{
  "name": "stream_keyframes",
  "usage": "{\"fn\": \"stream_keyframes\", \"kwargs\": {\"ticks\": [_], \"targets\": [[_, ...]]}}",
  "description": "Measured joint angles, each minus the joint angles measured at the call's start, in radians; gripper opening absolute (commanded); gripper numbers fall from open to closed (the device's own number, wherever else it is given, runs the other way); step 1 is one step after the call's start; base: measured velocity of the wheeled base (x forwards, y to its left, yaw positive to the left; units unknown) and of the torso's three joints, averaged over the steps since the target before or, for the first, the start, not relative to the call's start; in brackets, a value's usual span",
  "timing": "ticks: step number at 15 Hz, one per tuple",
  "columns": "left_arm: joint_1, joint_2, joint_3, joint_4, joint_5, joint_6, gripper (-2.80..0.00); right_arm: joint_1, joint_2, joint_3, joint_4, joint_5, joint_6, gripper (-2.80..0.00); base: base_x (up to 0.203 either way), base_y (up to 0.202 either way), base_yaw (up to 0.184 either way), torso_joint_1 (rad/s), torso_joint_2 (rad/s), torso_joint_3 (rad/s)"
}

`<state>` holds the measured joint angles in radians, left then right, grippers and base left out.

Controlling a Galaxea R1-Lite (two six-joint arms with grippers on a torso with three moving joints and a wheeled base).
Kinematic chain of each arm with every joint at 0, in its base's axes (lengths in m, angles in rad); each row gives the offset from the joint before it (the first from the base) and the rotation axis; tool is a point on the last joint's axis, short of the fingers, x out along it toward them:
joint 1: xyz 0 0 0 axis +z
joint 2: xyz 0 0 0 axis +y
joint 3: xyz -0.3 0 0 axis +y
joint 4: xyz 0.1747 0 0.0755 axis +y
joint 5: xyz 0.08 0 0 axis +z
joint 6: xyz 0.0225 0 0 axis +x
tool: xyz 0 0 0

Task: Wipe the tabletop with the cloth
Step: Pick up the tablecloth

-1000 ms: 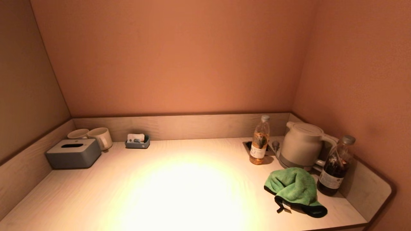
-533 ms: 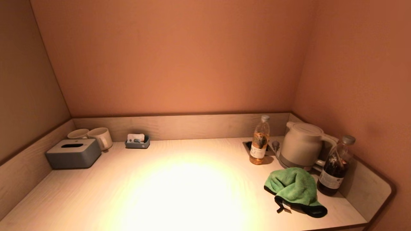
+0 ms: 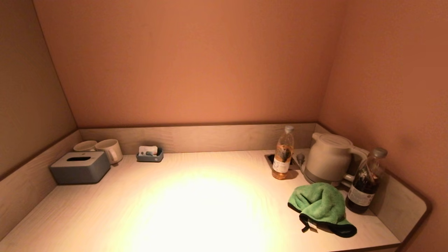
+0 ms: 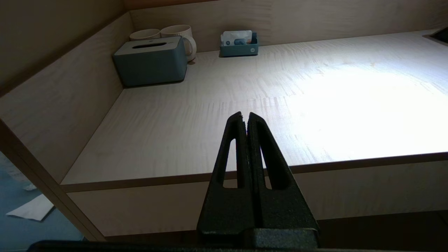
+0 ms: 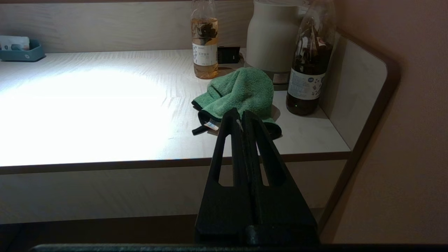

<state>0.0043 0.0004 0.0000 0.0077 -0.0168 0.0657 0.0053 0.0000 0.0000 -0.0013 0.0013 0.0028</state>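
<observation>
The left pincer (image 4: pixel 245 117) is held higher than the pale wooden counter's (image 3: pixel 196 203) front edge, fingers pressed together on nothing. At the back-left corner stand a grey tissue box (image 3: pixel 79 167) and two white mugs (image 3: pixel 110 149). The crumpled green microfibre cloth with black trim (image 3: pixel 322 206) lies near the front-right corner, its long axis running from the cream kettle (image 3: pixel 329 157) towards the front edge. The right pincer (image 5: pixel 241 115) is held higher than that edge, likewise closed and empty. Terracotta walls enclose the niche.
</observation>
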Motion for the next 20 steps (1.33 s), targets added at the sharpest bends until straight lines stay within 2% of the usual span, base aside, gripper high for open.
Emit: {"fn": "stream_keyframes", "kwargs": {"ticks": [13,16,18,20], "targets": [[0.000,0.000,0.000,0.000,0.000,0.000,-2.80,0.000,0.000,0.000,0.000,0.000,-0.001,-2.80,0.000,0.000,0.000,0.000,0.00,0.000],[0.000,0.000,0.000,0.000,0.000,0.000,-2.80,0.000,0.000,-0.001,-0.001,0.000,-0.023,-2.80,0.000,0.000,0.000,0.000,0.00,0.000],[0.000,0.000,0.000,0.000,0.000,0.000,-2.80,0.000,0.000,-0.013,0.000,0.000,-0.046,-2.80,0.000,0.000,0.000,0.000,0.00,0.000],[0.000,0.000,0.000,0.000,0.000,0.000,-2.80,0.000,0.004,-0.088,0.015,-0.002,-0.060,-2.80,0.000,0.000,0.000,0.000,0.00,0.000]]}}
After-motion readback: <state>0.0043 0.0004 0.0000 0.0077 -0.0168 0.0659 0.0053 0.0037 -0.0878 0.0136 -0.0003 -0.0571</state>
